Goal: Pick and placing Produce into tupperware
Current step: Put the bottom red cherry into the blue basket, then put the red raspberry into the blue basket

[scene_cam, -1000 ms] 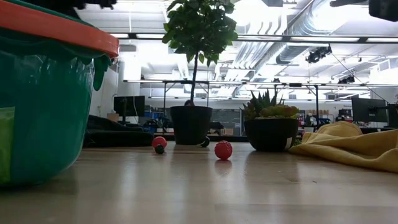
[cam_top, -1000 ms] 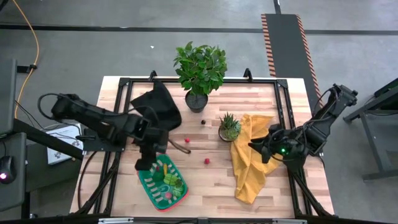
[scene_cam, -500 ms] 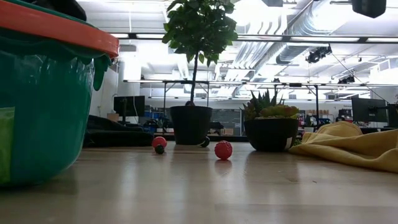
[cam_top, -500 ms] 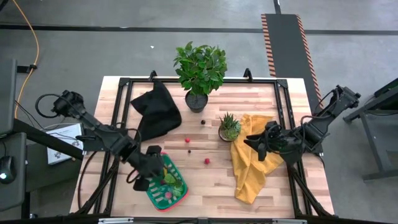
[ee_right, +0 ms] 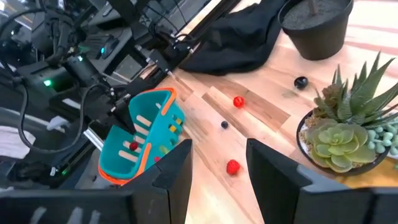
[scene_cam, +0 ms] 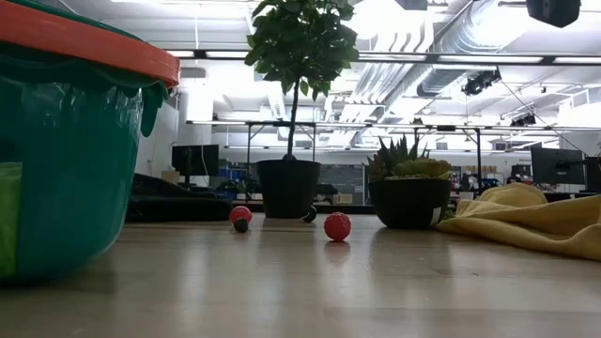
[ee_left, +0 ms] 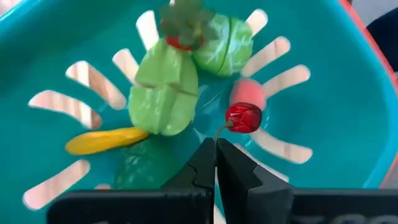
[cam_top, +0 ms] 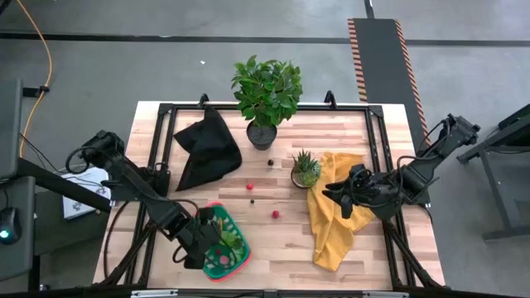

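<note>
Most of the produce is in, a few strays left on the tabletop (cam_top: pixel 281 240)!

The tupperware (cam_top: pixel 236 265) at the near left edge holds green pieces, a yellow one, a pink one and a small red one (ee_left: pixel 242 117). The left gripper (ee_left: pixel 215 163) hangs over it, pinched closed on the stem of a small red piece. Two red pieces (cam_top: pixel 275 214) (cam_top: pixel 250 187) and some small dark balls wait mid-table. The right gripper (ee_right: pixel 217 158), part-open and empty, hovers over the yellow cloth (cam_top: pixel 335 240).
</note>
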Available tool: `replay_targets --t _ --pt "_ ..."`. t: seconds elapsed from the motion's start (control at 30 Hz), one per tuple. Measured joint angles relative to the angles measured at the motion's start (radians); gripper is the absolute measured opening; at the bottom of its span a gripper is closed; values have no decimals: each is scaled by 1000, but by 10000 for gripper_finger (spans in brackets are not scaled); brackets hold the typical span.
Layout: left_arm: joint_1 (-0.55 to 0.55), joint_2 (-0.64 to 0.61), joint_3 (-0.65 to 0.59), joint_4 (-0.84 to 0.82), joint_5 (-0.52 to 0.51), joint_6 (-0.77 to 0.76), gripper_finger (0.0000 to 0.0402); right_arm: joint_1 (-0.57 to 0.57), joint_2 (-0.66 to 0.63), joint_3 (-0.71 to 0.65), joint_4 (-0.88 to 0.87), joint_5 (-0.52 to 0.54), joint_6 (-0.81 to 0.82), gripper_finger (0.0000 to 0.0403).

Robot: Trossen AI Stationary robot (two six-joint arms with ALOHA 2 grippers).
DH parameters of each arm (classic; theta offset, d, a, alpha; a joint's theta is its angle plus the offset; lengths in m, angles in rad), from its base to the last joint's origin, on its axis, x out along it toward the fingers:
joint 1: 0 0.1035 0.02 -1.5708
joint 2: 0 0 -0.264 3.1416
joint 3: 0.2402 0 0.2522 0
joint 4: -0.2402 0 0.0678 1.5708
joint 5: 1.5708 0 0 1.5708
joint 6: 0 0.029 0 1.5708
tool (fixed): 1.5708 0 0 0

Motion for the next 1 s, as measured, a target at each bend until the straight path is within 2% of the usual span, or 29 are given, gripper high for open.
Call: replay_targets --t 0.33,0.67,0.87,1.0 --pt "1 15 2 4 -45 -35 12 0 27 -1 4 -26 2 142" --pt "1 16 1 -12 -37 -60 98 0 28 -1 16 -42 -2 142" --pt "1 16 1 -19 -2 -87 110 -33 42 -1 155 -109 -105 142" --pt "1 14 1 -27 34 -112 103 -108 106 -1 249 -237 -177 142"
